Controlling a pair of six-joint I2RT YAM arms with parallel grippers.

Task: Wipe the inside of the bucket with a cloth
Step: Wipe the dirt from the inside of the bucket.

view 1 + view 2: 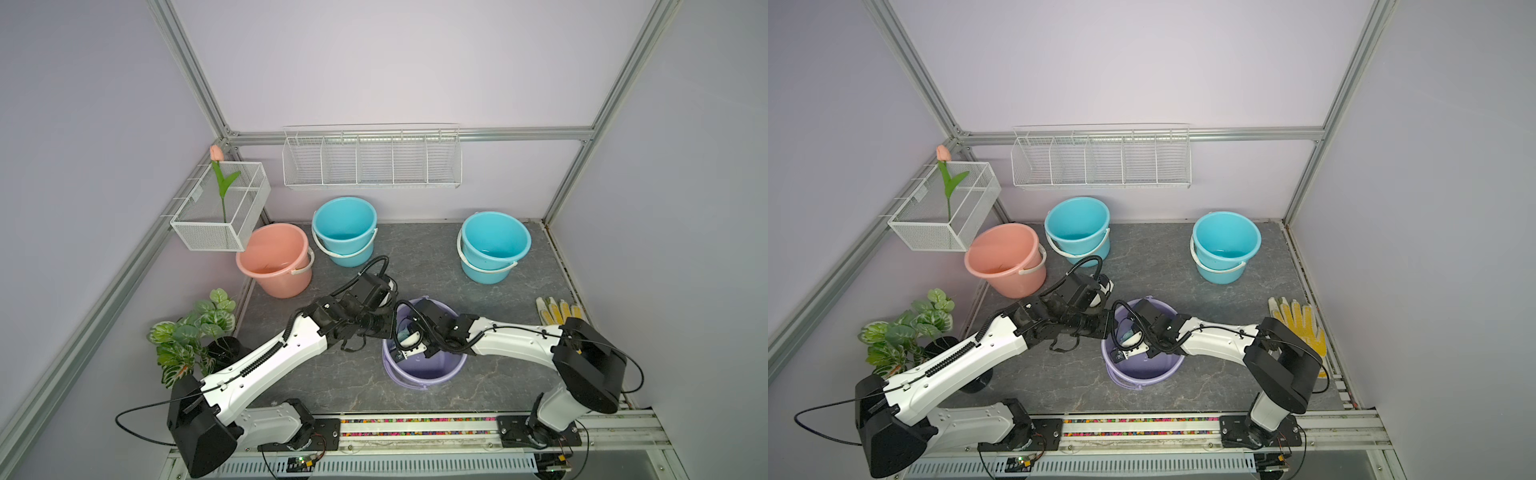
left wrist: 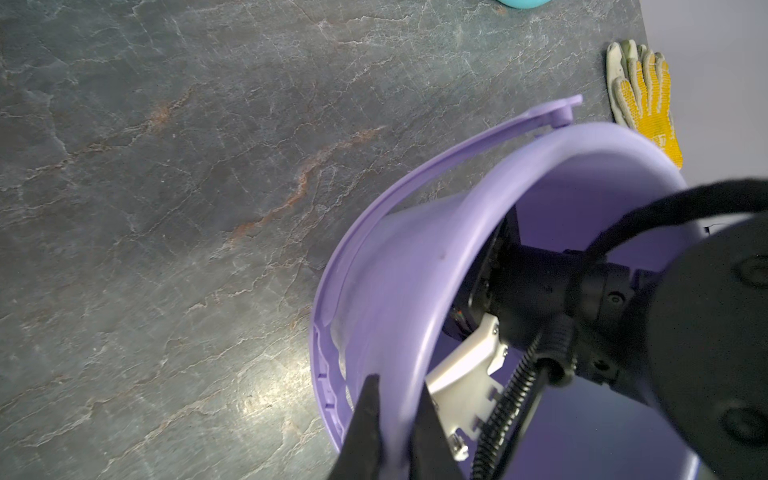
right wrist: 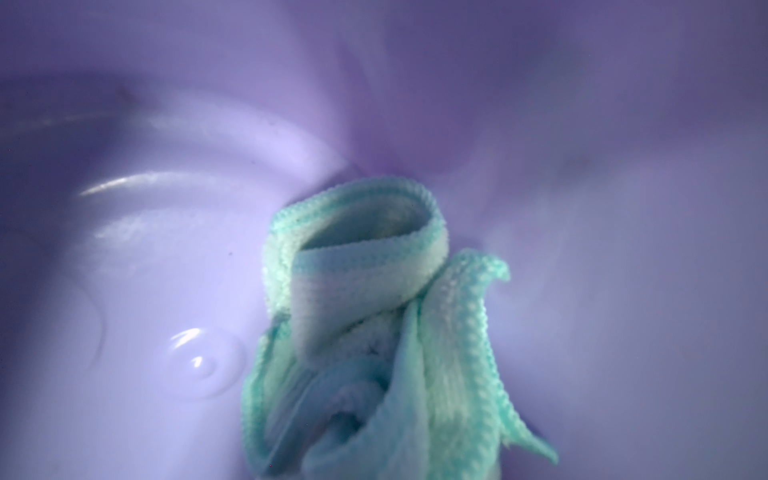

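The purple bucket [image 1: 424, 376] [image 1: 1142, 372] stands upright in the middle of the grey slate floor. My left gripper [image 2: 399, 399] is shut on its rim, one black finger outside the wall [image 2: 395, 291] and one inside. My right gripper [image 1: 405, 340] reaches down inside the bucket. The pale mint-green cloth [image 3: 374, 291] is bunched in it, with its folds pressed where the bucket's floor [image 3: 166, 270] meets the wall. The cloth hides the right fingers. In both top views only a small bluish bit of cloth [image 1: 402, 331] [image 1: 1124, 336] shows under the right wrist.
A pink bucket [image 1: 274, 259] and two blue buckets [image 1: 345, 230] [image 1: 494, 245] stand behind. A yellow-and-white glove [image 1: 557, 311] lies at the right edge. A potted plant [image 1: 195, 332] is at the left. A wire basket [image 1: 220, 208] and a wire shelf [image 1: 370, 160] hang on the walls.
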